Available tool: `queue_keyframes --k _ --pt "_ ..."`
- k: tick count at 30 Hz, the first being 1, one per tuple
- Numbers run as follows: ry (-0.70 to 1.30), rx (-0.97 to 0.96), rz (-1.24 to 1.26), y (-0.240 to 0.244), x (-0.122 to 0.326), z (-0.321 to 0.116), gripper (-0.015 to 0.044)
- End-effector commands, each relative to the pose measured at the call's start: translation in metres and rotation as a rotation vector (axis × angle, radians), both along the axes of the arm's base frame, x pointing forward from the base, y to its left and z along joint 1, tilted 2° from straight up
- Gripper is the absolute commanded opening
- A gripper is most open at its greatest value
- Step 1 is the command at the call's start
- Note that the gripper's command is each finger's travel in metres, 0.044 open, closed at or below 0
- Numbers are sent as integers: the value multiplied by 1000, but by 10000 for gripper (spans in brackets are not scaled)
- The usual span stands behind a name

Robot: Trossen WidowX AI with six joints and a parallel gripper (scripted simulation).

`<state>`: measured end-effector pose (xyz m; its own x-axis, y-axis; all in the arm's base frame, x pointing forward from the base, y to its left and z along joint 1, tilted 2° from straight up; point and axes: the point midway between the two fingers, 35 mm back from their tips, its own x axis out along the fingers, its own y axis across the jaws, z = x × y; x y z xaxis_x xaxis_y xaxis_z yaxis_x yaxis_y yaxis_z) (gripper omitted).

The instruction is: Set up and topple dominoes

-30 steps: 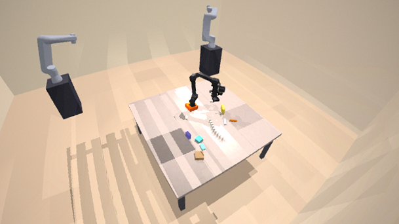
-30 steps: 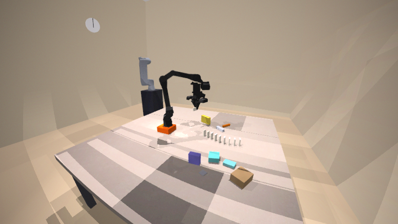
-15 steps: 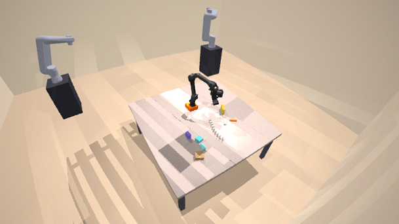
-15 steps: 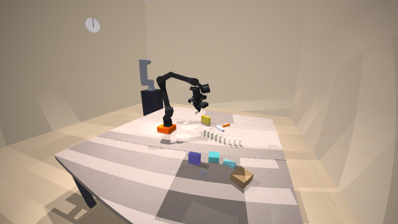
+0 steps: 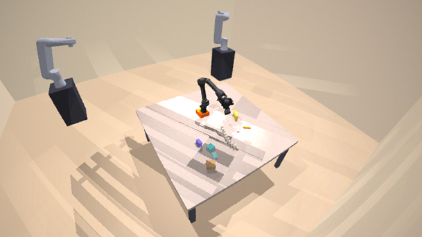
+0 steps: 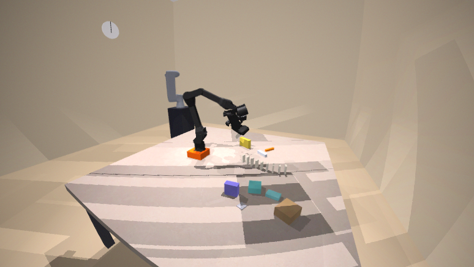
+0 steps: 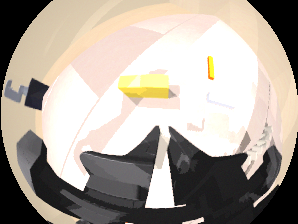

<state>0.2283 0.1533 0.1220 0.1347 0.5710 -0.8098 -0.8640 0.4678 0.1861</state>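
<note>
Gripper of black metal clasps what is probably a pale domino, aloft beside the standing row of off-white dominoes; placing, release and toppling remain.

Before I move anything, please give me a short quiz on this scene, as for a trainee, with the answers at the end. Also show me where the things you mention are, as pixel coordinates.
1. True or false: the row of dominoes (image 5: 227, 139) (image 6: 256, 162) has fallen flat.
2. How many teal blocks (image 5: 210, 147) (image 6: 254, 187) are on the table (image 5: 177, 183) (image 6: 132, 205)? A) one B) two C) four
3. Choose the words to complete: the gripper (image 5: 227, 112) (image 6: 244, 130) (image 7: 164, 128) is ____ (open / shut on a pale domino (image 7: 162, 146)).

Key: 1. False. 2. B. 3. shut on a pale domino.
</note>
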Motion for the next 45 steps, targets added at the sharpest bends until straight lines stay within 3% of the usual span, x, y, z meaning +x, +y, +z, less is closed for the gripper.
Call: queue_keyframes --k 1,24,45 --pt "-23 85 -20 -1 2 -3 22" --pt "-263 468 -33 -20 1 -2 22" --pt "-492 743 43 -43 -41 2 22"
